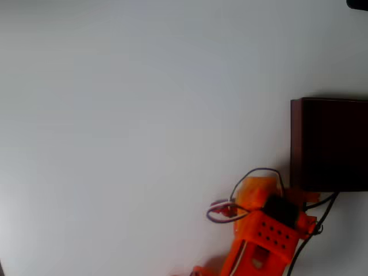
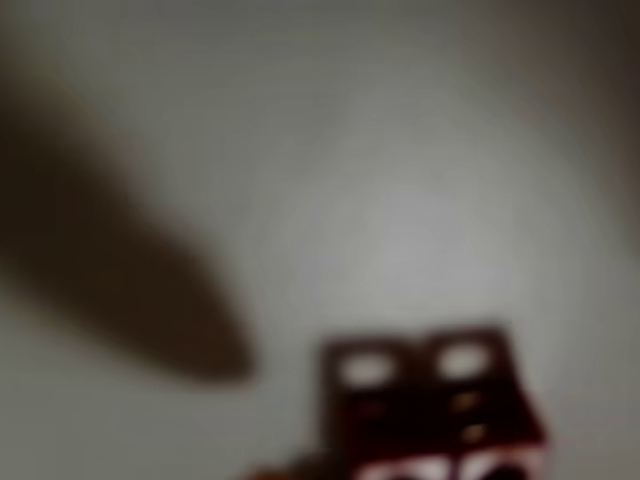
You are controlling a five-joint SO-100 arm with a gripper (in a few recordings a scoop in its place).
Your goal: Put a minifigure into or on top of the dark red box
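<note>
Maroon rectangular thin-walled box (image 1: 329, 144) lies just right and beyond my orange gripper (image 1: 261, 198); whether my jaws hold anything, I cannot tell.

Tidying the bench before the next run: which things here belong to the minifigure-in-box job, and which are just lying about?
Job: large dark red rectangular box; small blurred red blocky piece, probably the minifigure; orange plastic robot arm.
Lying about: dark object at the overhead view's top-right corner.
</note>
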